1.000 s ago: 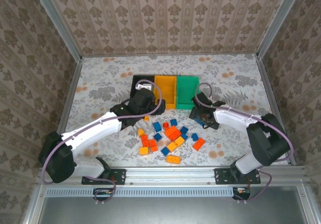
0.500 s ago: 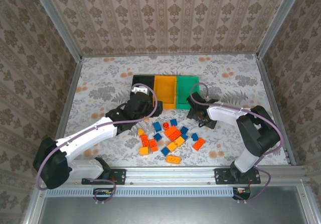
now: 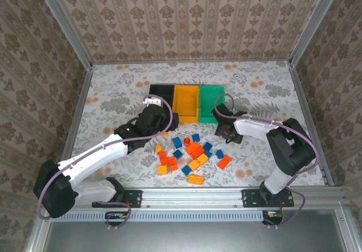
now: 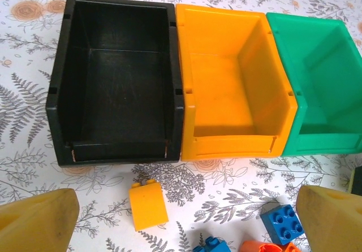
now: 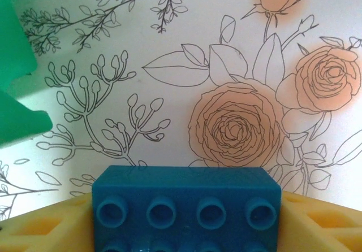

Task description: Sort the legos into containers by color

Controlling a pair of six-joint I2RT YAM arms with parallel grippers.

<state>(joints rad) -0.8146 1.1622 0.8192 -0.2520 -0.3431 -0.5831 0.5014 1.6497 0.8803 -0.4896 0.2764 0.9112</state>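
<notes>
right claw (image 3: pixel 226 129) narrowed around blue lego (image 5: pixel 186 201) | lower half cropped, grip unclear

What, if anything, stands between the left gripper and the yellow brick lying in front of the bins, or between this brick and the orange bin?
Nothing visible. The yellow brick lies on the table below the open left gripper. Only bare table separates it from the low front lip of the orange bin.

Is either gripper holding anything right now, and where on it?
Right gripper pinches a blue brick by its two short ends; whether it is lifted cannot be told. Left gripper is open, holding nothing.
</notes>
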